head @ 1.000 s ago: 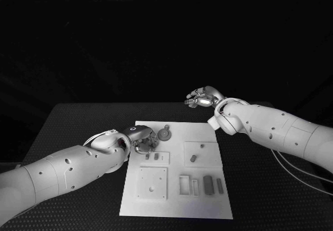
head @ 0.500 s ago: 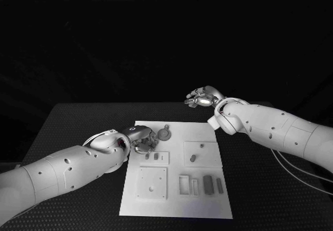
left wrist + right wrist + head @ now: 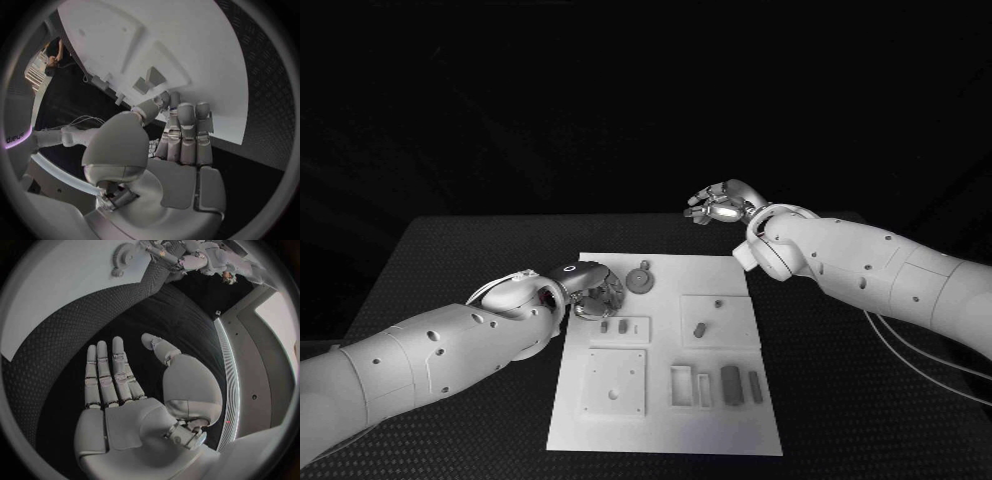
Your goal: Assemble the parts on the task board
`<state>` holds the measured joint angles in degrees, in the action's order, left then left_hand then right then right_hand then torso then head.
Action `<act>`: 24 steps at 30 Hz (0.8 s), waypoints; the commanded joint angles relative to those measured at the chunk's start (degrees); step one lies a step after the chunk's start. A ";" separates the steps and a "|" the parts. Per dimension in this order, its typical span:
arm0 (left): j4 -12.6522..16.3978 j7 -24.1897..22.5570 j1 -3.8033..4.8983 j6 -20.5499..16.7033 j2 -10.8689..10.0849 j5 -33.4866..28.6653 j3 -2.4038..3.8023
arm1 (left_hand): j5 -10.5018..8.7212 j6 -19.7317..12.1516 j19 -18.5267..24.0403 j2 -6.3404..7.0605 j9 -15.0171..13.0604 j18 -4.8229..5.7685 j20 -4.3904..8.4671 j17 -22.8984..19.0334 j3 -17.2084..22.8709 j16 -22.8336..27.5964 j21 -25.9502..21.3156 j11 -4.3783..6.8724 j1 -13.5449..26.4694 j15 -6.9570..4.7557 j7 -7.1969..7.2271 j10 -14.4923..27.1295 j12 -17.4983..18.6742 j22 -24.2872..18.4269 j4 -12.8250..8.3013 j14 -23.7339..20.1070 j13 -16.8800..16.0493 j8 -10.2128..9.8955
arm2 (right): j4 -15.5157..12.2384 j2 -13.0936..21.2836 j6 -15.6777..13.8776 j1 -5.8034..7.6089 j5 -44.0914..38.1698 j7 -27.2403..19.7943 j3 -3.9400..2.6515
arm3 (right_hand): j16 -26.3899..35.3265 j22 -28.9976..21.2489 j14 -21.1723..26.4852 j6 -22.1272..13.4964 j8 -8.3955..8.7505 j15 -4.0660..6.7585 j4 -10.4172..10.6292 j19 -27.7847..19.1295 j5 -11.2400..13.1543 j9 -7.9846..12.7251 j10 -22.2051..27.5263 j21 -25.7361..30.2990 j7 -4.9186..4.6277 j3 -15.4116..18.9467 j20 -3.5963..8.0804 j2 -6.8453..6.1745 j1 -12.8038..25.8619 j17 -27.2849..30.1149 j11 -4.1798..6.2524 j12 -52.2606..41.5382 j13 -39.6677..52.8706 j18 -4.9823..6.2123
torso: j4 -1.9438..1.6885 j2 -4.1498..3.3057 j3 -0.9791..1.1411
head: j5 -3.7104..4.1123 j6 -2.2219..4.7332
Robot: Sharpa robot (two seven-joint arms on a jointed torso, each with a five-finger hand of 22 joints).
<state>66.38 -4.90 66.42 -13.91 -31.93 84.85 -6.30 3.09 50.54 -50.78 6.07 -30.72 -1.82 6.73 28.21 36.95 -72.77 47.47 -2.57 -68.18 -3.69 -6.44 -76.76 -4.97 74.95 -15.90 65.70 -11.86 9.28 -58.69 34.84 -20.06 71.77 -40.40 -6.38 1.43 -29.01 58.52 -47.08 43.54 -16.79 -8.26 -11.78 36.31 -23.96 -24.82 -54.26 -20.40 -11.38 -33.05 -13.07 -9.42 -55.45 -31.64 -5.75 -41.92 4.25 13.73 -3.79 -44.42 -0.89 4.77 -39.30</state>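
The head view lays out the whole board (image 3: 668, 420), a white plate lying lengthwise on the black surface (image 3: 473, 260) between the two arms. It carries raised square blocks, a row of slots near the robot, and a round part with a small tab (image 3: 642, 277) lying flat at its far end. A short peg (image 3: 700, 327) stands in the right-hand block, and the near slots are empty, with dark pieces lying beside them.

The left hand (image 3: 589, 290) hovers over the board's far left corner, just beside the round part, its fingers curled downward. From above, it is not clear whether the fingertips touch anything. The left wrist view settles part of this: the fingers (image 3: 187, 130) lie side by side, reaching to the edge of the board (image 3: 187, 50), with the thumb alongside them and nothing gripped.

The right hand (image 3: 723, 203) is raised beyond the board's far right corner, well apart from the parts. The right wrist view shows what the head view cannot: the palm is flat, the fingers (image 3: 109, 375) are straight and slightly apart, the thumb is splayed, and the hand is empty above the surface. At that circle's rim, the left hand (image 3: 169, 255) appears beside the round part (image 3: 122, 257).
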 commanded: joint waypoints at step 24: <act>-6.67 -6.31 0.85 -2.88 -3.79 -52.98 2.58 | 0.48 2.57 3.60 -1.42 -0.70 0.10 0.80 -3.14 0.36 5.47 -3.26 -1.74 3.15 1.68 -2.55 3.36 0.99 -0.08 2.67 -4.96 0.46 2.70 | -2.73 5.07 5.84 -1.07 -7.74 0.66 0.01 | -0.42 0.75 -1.67 1.23 -1.05 0.70 -1.60 2.33 2.37 0.16 8.46 0.41 0.10 -0.86 -0.07 0.75 -3.25 -0.63 -3.06 -0.43 -0.32 0.40 | 0.02 0.06 0.03 | 0.44 0.90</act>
<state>59.62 -7.86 67.00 -15.73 -35.83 55.62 -3.83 3.39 53.03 -47.46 4.64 -31.35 -1.64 5.72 25.16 37.40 -67.44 44.30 -4.32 -65.35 -2.04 -9.10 -73.79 -3.72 74.89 -13.50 61.00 -11.37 11.71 -61.09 39.74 -17.63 70.83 -43.18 -6.10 1.43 -29.29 59.24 -48.67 43.84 -17.64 -7.56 -13.39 38.58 -21.67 -24.70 -54.26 -20.16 -11.08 -33.88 -13.14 -8.83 -58.38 -32.25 -5.75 -42.32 3.96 13.72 -3.78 -44.42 -0.90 5.14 -38.50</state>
